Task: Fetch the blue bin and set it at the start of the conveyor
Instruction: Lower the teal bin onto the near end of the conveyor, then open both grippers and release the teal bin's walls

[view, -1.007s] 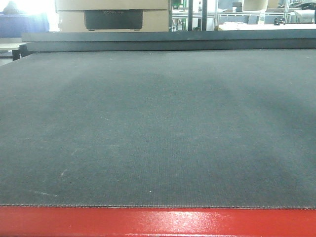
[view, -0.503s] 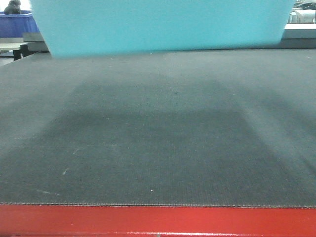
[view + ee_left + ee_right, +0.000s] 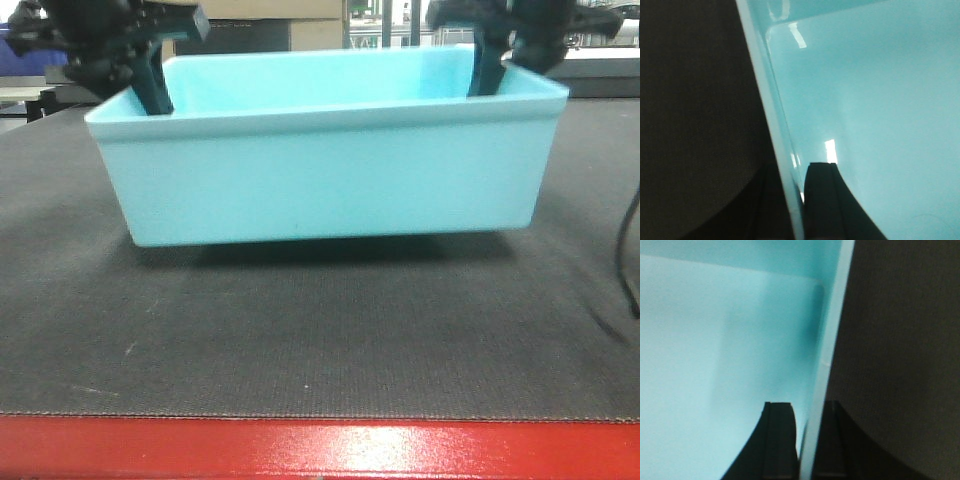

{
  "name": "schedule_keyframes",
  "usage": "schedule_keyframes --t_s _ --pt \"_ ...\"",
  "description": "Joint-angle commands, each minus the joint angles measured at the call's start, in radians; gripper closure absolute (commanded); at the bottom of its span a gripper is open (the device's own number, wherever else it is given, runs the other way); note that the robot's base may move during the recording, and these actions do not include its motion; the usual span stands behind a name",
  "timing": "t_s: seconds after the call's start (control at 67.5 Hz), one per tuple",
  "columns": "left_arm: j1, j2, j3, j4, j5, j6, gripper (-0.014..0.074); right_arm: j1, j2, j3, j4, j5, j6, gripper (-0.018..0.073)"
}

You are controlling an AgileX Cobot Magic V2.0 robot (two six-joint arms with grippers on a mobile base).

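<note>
The blue bin (image 3: 330,160) is seen on or just above the dark grey belt of the conveyor start (image 3: 320,330), set back from the red front edge (image 3: 320,448). A dark shadow lies along its base, so whether it touches the belt cannot be told. The bin sits slightly tilted, its right end higher than its left, with its long side facing the front camera.

The bin is held at its 2 short ends. The left gripper (image 3: 150,85) is at the end on the picture's left, and the right gripper (image 3: 492,70) is at the opposite end. In the left wrist view, the bin's thin wall (image 3: 777,125) is pinched between the 2 black fingers (image 3: 822,200) of the left gripper (image 3: 792,200), with 1 finger inside the bin and 1 outside over the belt. In the right wrist view, the same hold is shown: the wall (image 3: 832,340) is clamped between 2 fingers (image 3: 777,440) of the right gripper (image 3: 807,440), with 1 inside and 1 outside. Both pairs of fingers are closed narrowly onto the rim.

A black cable (image 3: 630,250) is seen at the right edge of the belt.
</note>
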Motion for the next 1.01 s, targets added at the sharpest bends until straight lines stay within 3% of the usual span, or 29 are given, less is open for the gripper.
schedule_keyframes --t_s 0.0,0.163,0.222,0.267,0.341,0.429,0.725,0.992 --pt "-0.003 -0.007 -0.007 -0.012 -0.04 0.008 0.0584 0.0 -0.007 -0.007 0.014 -0.026 -0.017 0.0464" --pt "-0.003 -0.007 -0.007 -0.01 -0.046 0.008 0.0218 0.0 -0.011 -0.007 0.007 -0.041 -0.017 0.0076" --pt "-0.003 -0.01 -0.007 -0.012 -0.044 0.008 0.0043 -0.002 -0.021 -0.007 0.005 -0.039 -0.017 -0.0004" --pt "-0.003 -0.017 -0.008 -0.012 -0.032 0.008 -0.0034 -0.007 -0.031 -0.007 0.005 -0.037 -0.017 -0.0012" --pt "-0.003 -0.04 -0.008 -0.014 -0.017 0.008 0.0026 -0.014 -0.061 -0.007 0.005 -0.03 -0.017 0.0016" --pt "-0.001 -0.095 -0.008 -0.01 0.001 0.008 0.0159 -0.036 -0.121 -0.007 0.005 -0.026 -0.017 0.0105" --pt "0.098 -0.32 0.074 -0.012 0.009 0.008 0.0684 -0.148 -0.307 0.015 -0.033 0.021 -0.017 0.0729" --pt "0.187 -0.575 0.402 -0.009 -0.18 0.008 0.0707 -0.161 -0.492 0.308 -0.087 -0.122 -0.017 0.072"
